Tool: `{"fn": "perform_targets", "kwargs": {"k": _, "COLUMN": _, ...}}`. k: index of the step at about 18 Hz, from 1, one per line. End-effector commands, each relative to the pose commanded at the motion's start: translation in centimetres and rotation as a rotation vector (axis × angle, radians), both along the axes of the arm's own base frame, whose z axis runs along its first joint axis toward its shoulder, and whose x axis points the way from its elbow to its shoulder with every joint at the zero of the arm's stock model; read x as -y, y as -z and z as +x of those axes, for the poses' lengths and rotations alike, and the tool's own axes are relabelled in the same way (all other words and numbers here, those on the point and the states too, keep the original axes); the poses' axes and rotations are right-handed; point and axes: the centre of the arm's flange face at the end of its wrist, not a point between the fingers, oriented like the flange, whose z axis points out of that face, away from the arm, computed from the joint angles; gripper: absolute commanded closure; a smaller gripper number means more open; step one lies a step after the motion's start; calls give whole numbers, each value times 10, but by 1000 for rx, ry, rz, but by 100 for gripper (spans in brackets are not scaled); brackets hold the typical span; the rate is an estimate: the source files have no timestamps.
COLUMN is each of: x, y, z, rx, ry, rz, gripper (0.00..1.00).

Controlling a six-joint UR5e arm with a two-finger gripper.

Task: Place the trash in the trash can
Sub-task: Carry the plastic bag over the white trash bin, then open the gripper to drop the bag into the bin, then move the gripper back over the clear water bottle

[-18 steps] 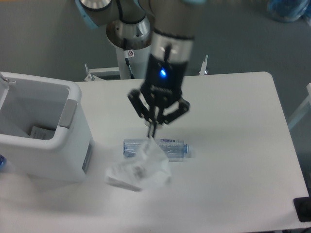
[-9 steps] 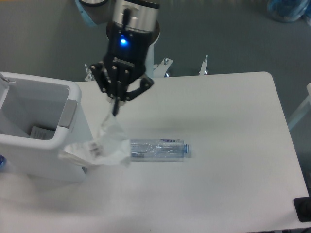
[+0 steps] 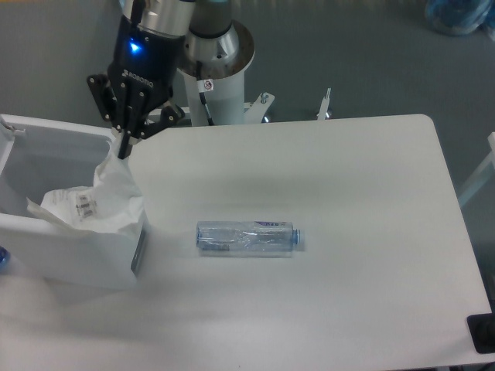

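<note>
White plastic forms the bin (image 3: 77, 255), a boxy container with rounded corners and a thick rim, standing at the left end of the worktop (image 3: 348, 193); a grey panel shows on its right-hand face. The gripper (image 3: 124, 147) hangs over the bin's right rim, its black linkage spread above and its jaws drawn narrow onto the top corner of the wrapper (image 3: 97, 205). The wrapper, crumpled, white and translucent with a patch of dark print, trails down from the jaws and spreads across the bin's opening, its lower folds lying over the front right part of the rim; whether any of it rests on the bin floor cannot be told from this angle. A blue light glows on the gripper body, and the arm (image 3: 170, 15) rises out of the top edge of the view. Behind the gripper stands the arm's white pedestal (image 3: 220, 93) with a metal collar at its top. The bottle (image 3: 247, 237), clear, flattened and carrying a bluish label, lies on its side near the middle of the worktop, cap end to the right, well apart from both the bin and the gripper. A dark object (image 3: 483, 332) sits at the lower right corner of the worktop, cut off by the frame edge. Grey floor (image 3: 371, 54) surrounds the worktop.
</note>
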Motion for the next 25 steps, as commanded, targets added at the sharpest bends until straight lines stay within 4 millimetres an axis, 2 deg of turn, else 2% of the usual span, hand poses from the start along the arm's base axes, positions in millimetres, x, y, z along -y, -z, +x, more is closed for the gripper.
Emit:
{"fn": "perform_targets", "kwargs": {"k": 8, "x": -4, "y": 16, "z": 33, "rx": 16, "ry": 57, "rz": -25, "gripper": 91}}
{"fn": "perform_targets", "kwargs": {"k": 9, "x": -3, "y": 15, "z": 35, "rx": 14, "ry": 59, "rz": -22, "gripper": 87}}
{"fn": "perform_targets", "kwargs": {"k": 10, "x": -3, "y": 14, "z": 37, "rx": 13, "ry": 62, "rz": -20, "gripper": 77}}
{"fn": "perform_targets", "kwargs": {"k": 11, "x": -3, "y": 13, "z": 40, "rx": 12, "ry": 68, "rz": -19, "gripper": 57}}
{"fn": "perform_targets", "kwargs": {"k": 12, "x": -2, "y": 11, "z": 44, "rx": 7, "ry": 71, "rz": -18, "gripper": 22}}
{"fn": "perform_targets", "kwargs": {"k": 13, "x": 0, "y": 8, "z": 45, "rx": -1, "ry": 72, "rz": -11, "gripper": 5}}
{"fn": "perform_targets", "kwargs": {"k": 14, "x": 1, "y": 6, "z": 45, "rx": -4, "ry": 70, "rz": -10, "gripper": 0}}
{"fn": "perform_targets", "kwargs": {"k": 22, "x": 8, "y": -8, "z": 48, "rx": -30, "ry": 65, "rz": 11, "gripper": 0}}
{"fn": "perform_targets", "kwargs": {"k": 24, "x": 10, "y": -13, "z": 36, "rx": -37, "ry": 43, "rz": 18, "gripper": 0}}
{"fn": "perform_targets", "kwargs": {"k": 25, "x": 17, "y": -16, "z": 20, "rx": -43, "ry": 12, "rz": 23, "gripper": 0}}
